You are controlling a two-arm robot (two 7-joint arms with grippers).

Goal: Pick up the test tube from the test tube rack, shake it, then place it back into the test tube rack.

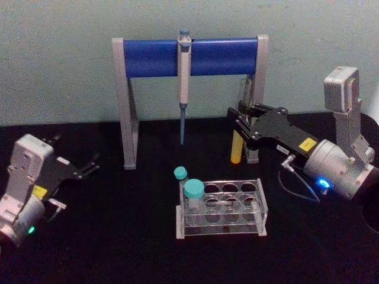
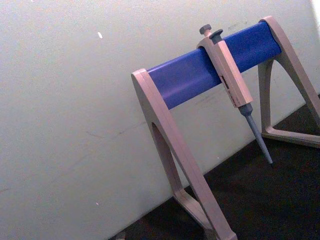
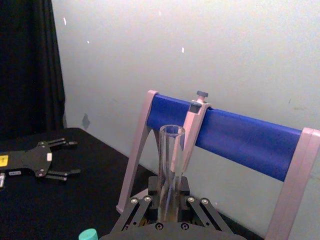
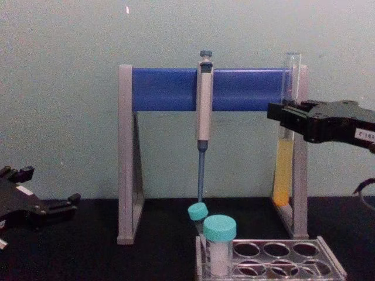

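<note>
My right gripper [image 1: 241,122] is shut on the test tube [image 1: 236,148], a long clear uncapped tube with yellow liquid in its lower part. It holds the tube upright in the air, behind and above the test tube rack [image 1: 234,232] and in front of the stand's right leg. From the chest, the test tube [image 4: 283,167] is gripped at mid height by the right gripper [image 4: 282,115], well above the rack [image 4: 331,261]. The right wrist view has the tube's open mouth [image 3: 171,132] rising between the fingers [image 3: 141,206]. My left gripper [image 1: 90,165] rests open at the far left.
Two teal-capped vials [image 1: 193,190] stand in the rack's left end. Behind it a grey-and-blue pipette stand [image 1: 155,56] carries a hanging pipette [image 1: 183,83]. The pipette [image 2: 231,80] and stand [image 2: 192,77] are also seen from the left wrist. The table is black.
</note>
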